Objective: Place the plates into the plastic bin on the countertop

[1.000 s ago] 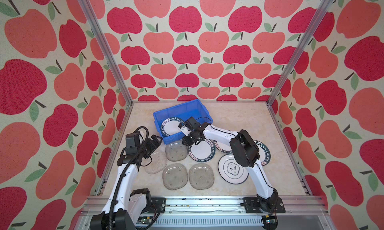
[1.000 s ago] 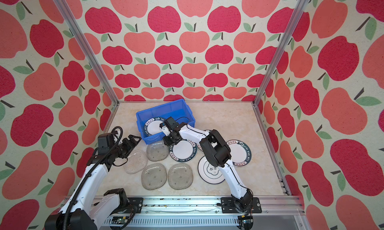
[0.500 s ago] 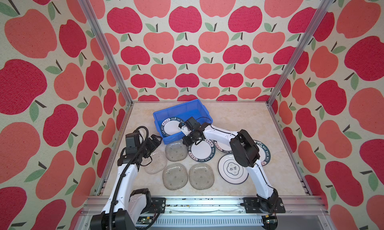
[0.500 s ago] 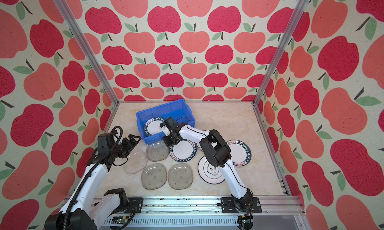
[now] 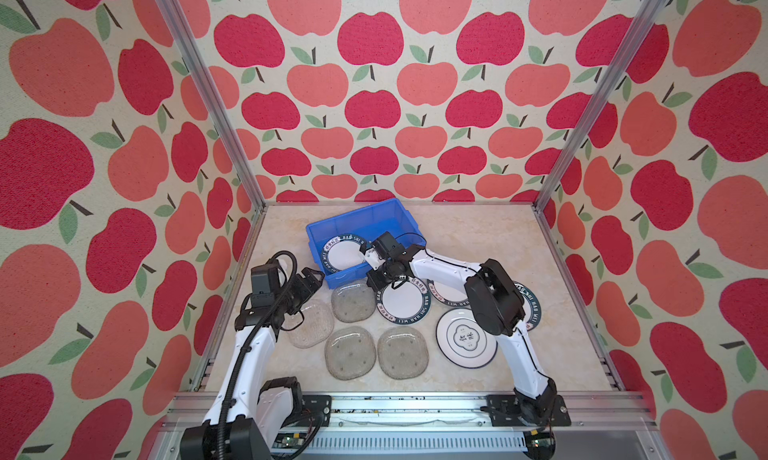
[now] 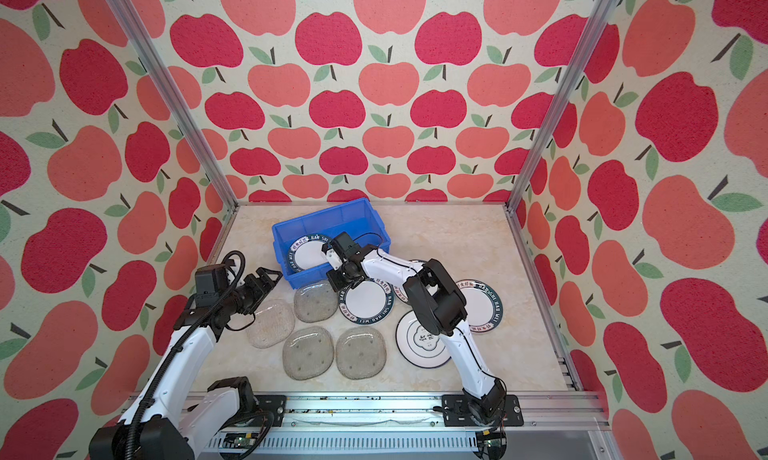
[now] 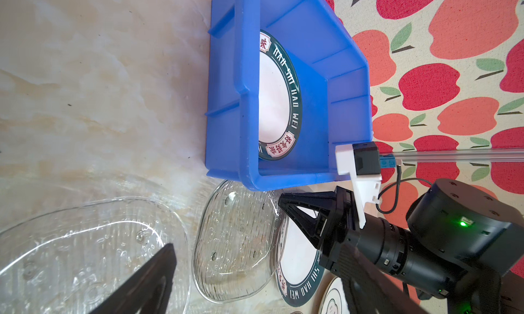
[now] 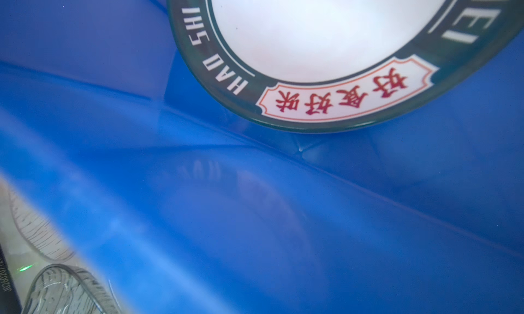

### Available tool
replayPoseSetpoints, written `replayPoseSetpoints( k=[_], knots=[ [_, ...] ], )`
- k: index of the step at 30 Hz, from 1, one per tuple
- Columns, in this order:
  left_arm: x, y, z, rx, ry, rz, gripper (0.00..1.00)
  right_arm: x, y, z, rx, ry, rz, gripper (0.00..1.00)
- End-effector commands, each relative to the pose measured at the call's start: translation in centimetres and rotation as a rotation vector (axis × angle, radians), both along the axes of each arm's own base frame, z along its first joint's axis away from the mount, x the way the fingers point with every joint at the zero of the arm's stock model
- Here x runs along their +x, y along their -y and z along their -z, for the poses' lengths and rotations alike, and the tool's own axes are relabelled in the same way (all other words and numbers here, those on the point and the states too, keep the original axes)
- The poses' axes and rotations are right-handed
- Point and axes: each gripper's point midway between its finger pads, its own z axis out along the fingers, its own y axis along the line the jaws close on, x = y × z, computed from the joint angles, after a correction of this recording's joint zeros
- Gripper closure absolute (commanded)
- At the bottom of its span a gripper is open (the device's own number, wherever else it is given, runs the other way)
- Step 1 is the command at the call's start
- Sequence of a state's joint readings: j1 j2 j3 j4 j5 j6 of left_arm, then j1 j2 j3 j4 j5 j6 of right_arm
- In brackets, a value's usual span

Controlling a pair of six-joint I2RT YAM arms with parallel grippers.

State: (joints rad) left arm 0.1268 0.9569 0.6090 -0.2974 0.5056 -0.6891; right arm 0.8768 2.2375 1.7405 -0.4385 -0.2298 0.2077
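Note:
The blue plastic bin (image 5: 365, 221) stands on the countertop (image 5: 478, 238) with one lettered plate (image 5: 343, 254) lying inside. My right gripper (image 5: 376, 281) is shut just in front of the bin's near wall. Its tips (image 7: 282, 204) meet at the rim of a glass plate that lies flat. I cannot tell whether that rim is pinched. The right wrist view shows mostly the bin wall (image 8: 283, 213) and the plate inside it (image 8: 312, 29). My left gripper (image 5: 309, 281) hangs open over the leftmost glass plate (image 5: 309, 323), both fingers (image 7: 147, 278) showing.
Two more glass plates (image 5: 353, 300) (image 5: 350, 352) (image 5: 402, 352) lie in front of the bin. An emblem plate (image 5: 465, 337) and three lettered plates (image 5: 446, 296) (image 5: 530, 308) sit partly under the right arm. Apple-patterned walls and aluminium rails enclose the countertop.
The right gripper's fingers have drawn together at the glass plate's rim. Neither arm has visibly shifted, and the plates lie where they were.

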Motion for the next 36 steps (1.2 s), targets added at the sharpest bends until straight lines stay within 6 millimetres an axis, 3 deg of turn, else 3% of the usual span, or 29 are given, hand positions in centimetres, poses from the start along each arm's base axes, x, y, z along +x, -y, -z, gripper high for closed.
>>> replayPoseSetpoints(
  k=[1,17,21,25,36],
  knots=[
    [1.0,0.1,-1.5,0.015,0.051,0.020,0.08,0.5,0.6,-2.7,0.037,0.008,0.033,1.00],
    [2.0,1.2,-1.8,0.017,0.053,0.076,0.10,-1.4,4.2,-7.3,0.043,-0.099,0.067,1.00],
    [2.2,2.3,-2.0,-0.011,0.073,0.120,0.19,-1.4,4.7,-8.8,0.065,-0.106,0.071,1.00],
    [2.3,3.5,-2.6,-0.023,0.092,0.167,0.40,-1.3,4.5,-10.0,0.108,-0.121,0.078,1.00],
    [2.3,5.8,-3.4,-0.032,0.133,0.241,0.51,-0.7,4.1,-12.7,0.198,-0.129,0.087,1.00]
  ],
)
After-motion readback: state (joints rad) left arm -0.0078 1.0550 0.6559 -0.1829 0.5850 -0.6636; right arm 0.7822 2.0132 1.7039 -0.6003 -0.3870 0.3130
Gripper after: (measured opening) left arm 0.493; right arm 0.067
